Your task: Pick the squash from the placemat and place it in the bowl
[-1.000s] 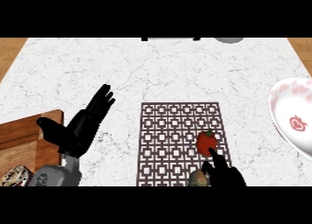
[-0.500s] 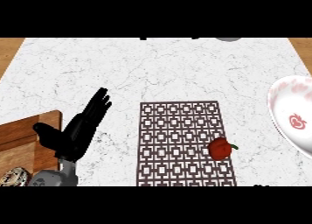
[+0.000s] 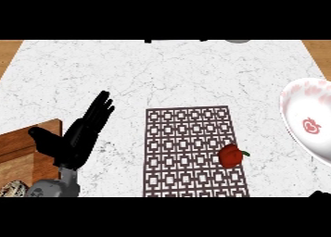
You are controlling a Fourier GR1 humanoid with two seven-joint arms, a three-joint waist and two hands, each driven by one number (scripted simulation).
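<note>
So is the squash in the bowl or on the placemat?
Neither: the squash is off the placemat, by the right hand at the lower right edge, apart from the bowl.

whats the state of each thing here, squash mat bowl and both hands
squash: off the placemat, by the right hand at the lower right edge, likely held
placemat: flat on the counter
bowl: at the right edge, no squash in it
left hand: open, fingers up, resting left of the placemat, holding nothing
right hand: only a bit shows at the lower right edge, state unclear

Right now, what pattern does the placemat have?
The placemat is dark brown with a pale square lattice; head view shows it best.
</note>
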